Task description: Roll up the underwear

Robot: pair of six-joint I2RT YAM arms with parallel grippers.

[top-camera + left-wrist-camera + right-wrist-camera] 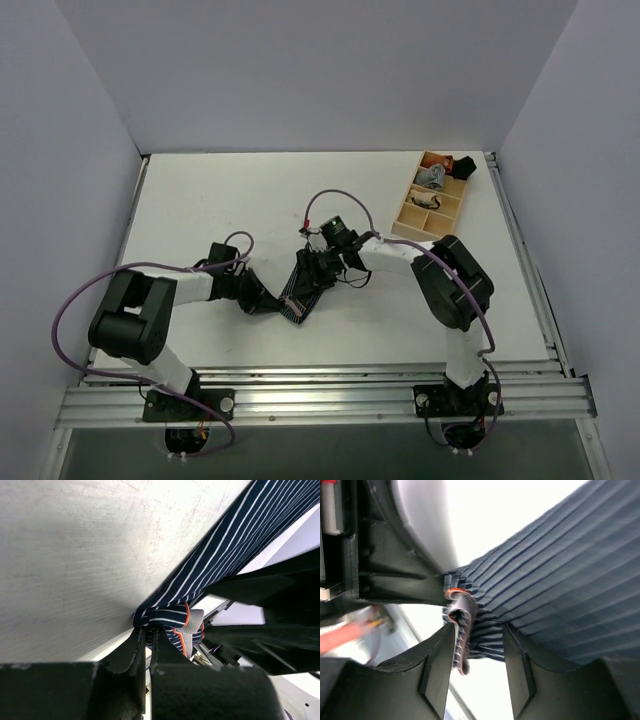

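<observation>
1. Underwear [298, 290]: navy cloth w/ thin pale stripes, pulled into a narrow strip. It lies on the white table [200, 200] near the centre, slanting from near-left to far-right between the two arms.
2. Left gripper [268, 303]: at the near-left end of the strip. In the left wrist view the gripper [147, 630] has its jaws clenched tight on a bunched corner of the underwear [225, 550]. The orange-edged grey waistband [192, 622] is folded just beside the tips. From there the cloth runs up and to the right, over the table [75, 555].
3. Right gripper [322, 268]: at the near-left end of the strip, low over the cloth. In the right wrist view the gripper [479, 652] has its jaws standing apart, one on either side of a gathered fold of underwear [560, 580]. It looks released, not pinching.
4. Same view: the waistband [460, 607] curls up by the left-hand finger [442, 660].
5. Wooden box [410, 225]: divided into compartments, at the far-right corner of the table, well apart from the underwear.
6. Box contents: a grey roll [432, 178] and an orange-and-black roll [460, 165] in the far compartments. Detail too small to tell more.
7. Purple cables [70, 300] loop off both arms.
</observation>
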